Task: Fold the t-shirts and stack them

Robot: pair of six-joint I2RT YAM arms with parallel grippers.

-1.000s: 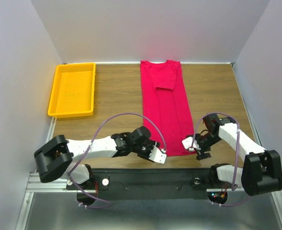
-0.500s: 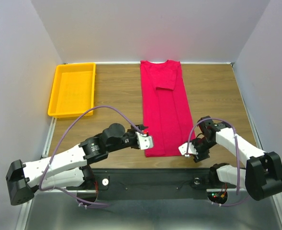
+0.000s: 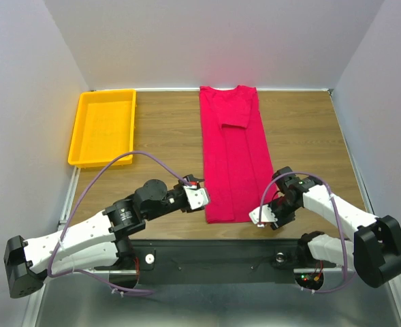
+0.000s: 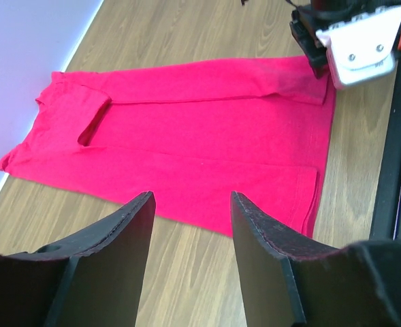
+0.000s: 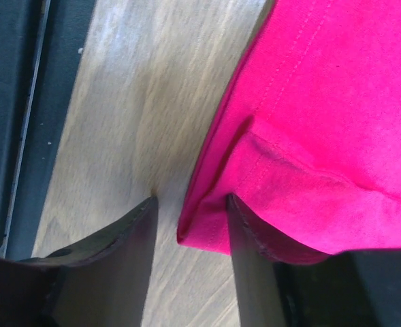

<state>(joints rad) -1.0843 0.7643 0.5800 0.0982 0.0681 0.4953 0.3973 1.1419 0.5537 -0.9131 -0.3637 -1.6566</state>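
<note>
The crimson t-shirt point(image 3: 233, 157) lies flat on the wooden table as a long narrow strip. Its neck is at the far edge and its hem is nearest the arms. My left gripper point(image 3: 199, 197) sits just off the strip's near left edge. In the left wrist view it point(image 4: 192, 204) is open over bare wood, with the shirt point(image 4: 200, 136) beyond its tips. My right gripper point(image 3: 263, 216) is at the near right hem corner. In the right wrist view its jaws point(image 5: 190, 211) stand apart around that corner point(image 5: 214, 225), and the right finger is over the cloth.
A yellow tray point(image 3: 99, 163) with nothing in it stands at the far left of the table. The black mounting rail point(image 3: 214, 252) runs along the near edge behind both grippers. Purple cables loop above each forearm. White walls close in the table on three sides.
My left gripper rose from the near left hem corner to the shirt's near left edge. My right gripper stayed at the near right corner, and its jaws narrowed around the hem.
</note>
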